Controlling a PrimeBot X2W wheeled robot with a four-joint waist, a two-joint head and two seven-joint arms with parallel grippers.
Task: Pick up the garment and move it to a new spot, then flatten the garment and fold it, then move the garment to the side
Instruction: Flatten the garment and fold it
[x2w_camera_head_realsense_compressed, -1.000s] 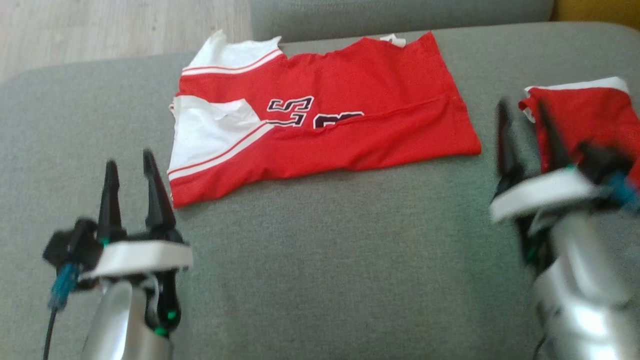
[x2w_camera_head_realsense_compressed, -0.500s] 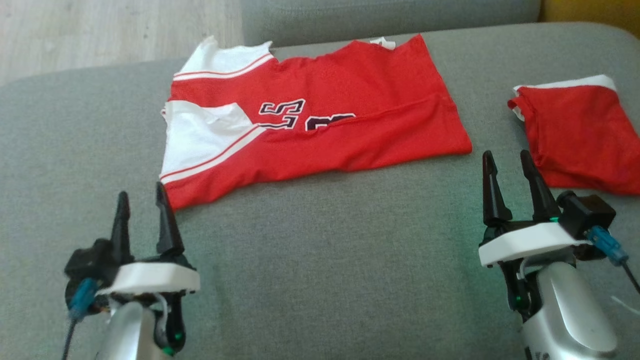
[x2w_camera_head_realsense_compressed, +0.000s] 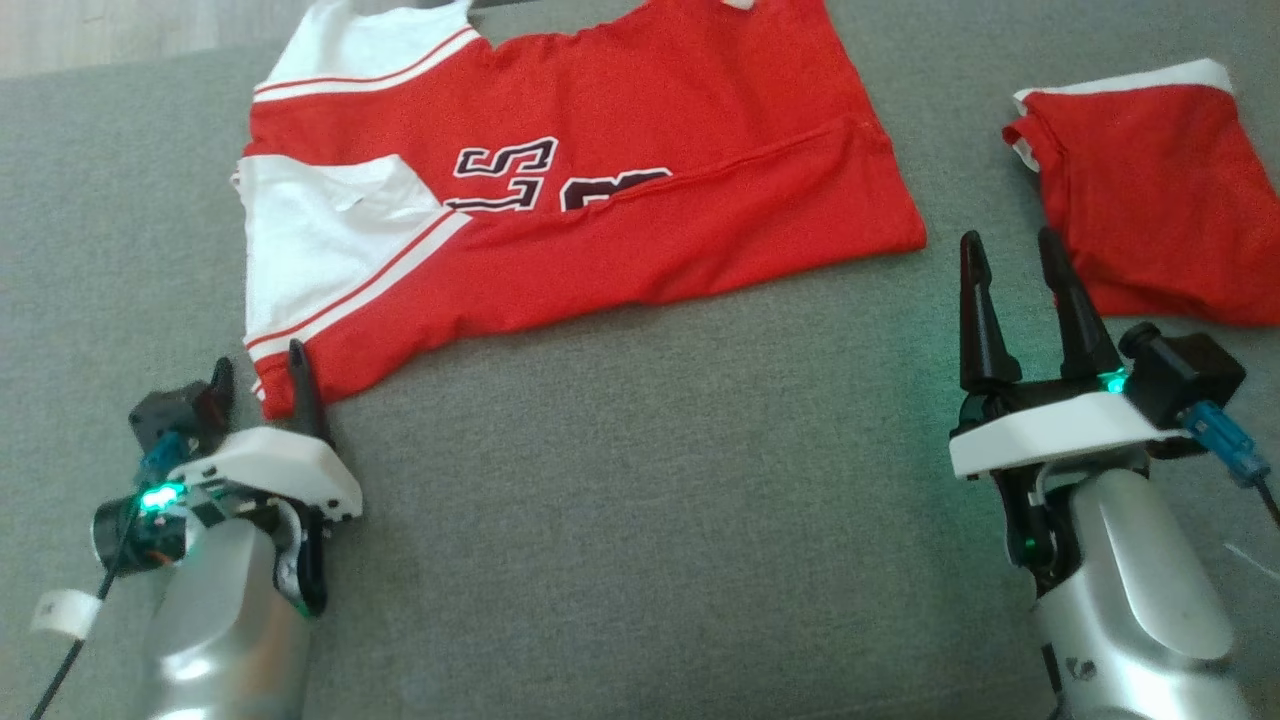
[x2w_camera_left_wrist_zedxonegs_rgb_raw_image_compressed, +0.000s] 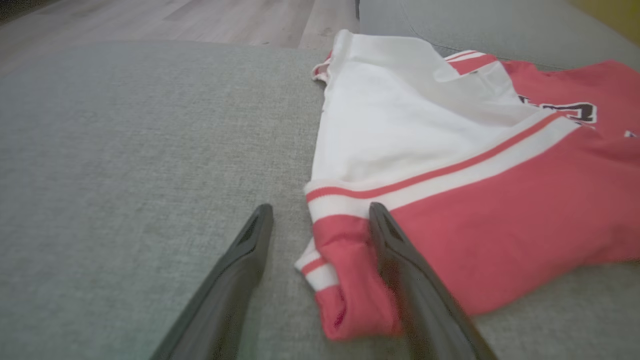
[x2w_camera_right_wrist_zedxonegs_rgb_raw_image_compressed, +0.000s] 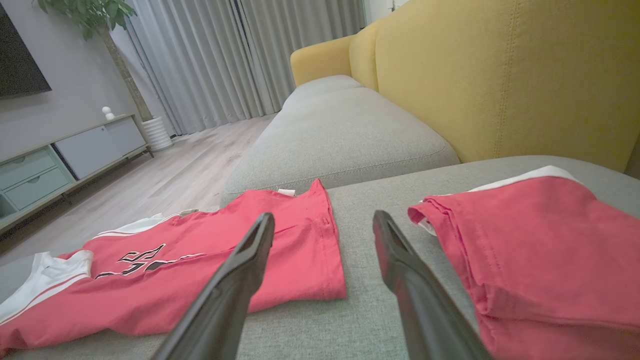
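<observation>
The garment (x2w_camera_head_realsense_compressed: 600, 230), a red and white jersey with dark numbers, lies spread across the grey sofa cushion (x2w_camera_head_realsense_compressed: 650, 500). My left gripper (x2w_camera_head_realsense_compressed: 258, 365) is open at the garment's near left corner. In the left wrist view that red corner of the garment (x2w_camera_left_wrist_zedxonegs_rgb_raw_image_compressed: 450, 200) lies between the spread fingers of the left gripper (x2w_camera_left_wrist_zedxonegs_rgb_raw_image_compressed: 321, 207), with the right-hand finger over the cloth. My right gripper (x2w_camera_head_realsense_compressed: 1008, 240) stands open and empty over bare cushion just off the garment's right edge. In the right wrist view the right gripper (x2w_camera_right_wrist_zedxonegs_rgb_raw_image_compressed: 324, 215) points past the garment (x2w_camera_right_wrist_zedxonegs_rgb_raw_image_compressed: 200, 270).
A second, folded red garment (x2w_camera_head_realsense_compressed: 1150, 220) lies on the cushion right of my right gripper, seen also as the folded red garment (x2w_camera_right_wrist_zedxonegs_rgb_raw_image_compressed: 540, 250). A yellow sofa back (x2w_camera_right_wrist_zedxonegs_rgb_raw_image_compressed: 500, 75) rises behind it. Wooden floor (x2w_camera_right_wrist_zedxonegs_rgb_raw_image_compressed: 175, 170) and a low cabinet (x2w_camera_right_wrist_zedxonegs_rgb_raw_image_compressed: 60, 155) lie beyond the cushion.
The head camera has tipped down and nearer. My left gripper has dipped forward onto the garment's near left corner. My right gripper drew back from the folded red garment and holds nothing.
</observation>
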